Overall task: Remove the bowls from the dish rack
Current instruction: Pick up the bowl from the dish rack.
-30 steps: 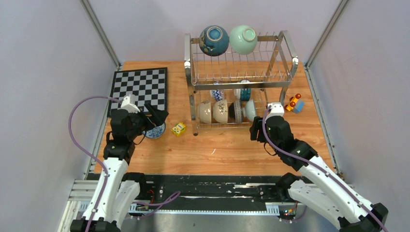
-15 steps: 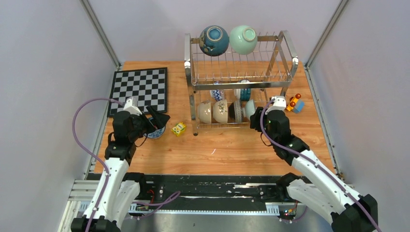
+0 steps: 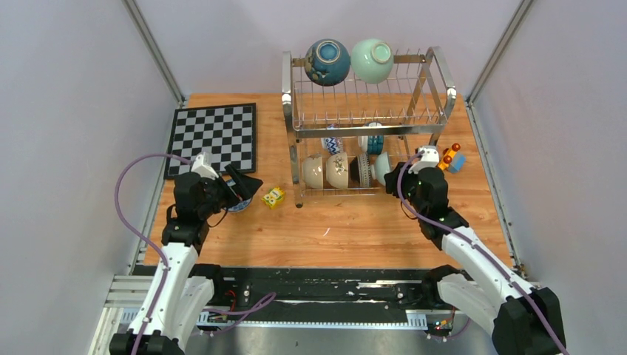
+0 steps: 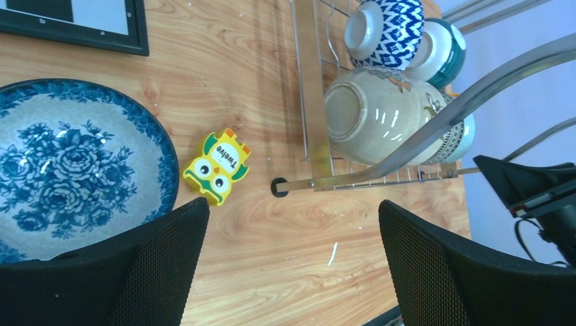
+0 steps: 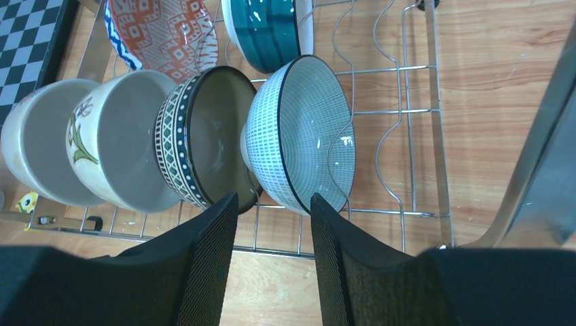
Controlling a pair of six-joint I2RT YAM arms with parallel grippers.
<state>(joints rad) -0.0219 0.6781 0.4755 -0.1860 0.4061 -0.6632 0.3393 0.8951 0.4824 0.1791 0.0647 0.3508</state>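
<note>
Right gripper (image 5: 273, 200) spread, flanking grid-patterned bowl (image 5: 306, 129) rim in dish rack (image 5: 543, 149). Left gripper (image 4: 292, 207) spread beside floral bowl (image 4: 68, 170) on table (image 4: 272, 272).

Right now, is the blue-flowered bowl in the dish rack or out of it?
Out. The blue-flowered bowl rests upright on the table, beside the yellow block and apart from the dish rack.

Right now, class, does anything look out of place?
Two stray toys lie by the dish rack: a yellow owl block beside its front foot, and a toy car on the opposite side.
</note>
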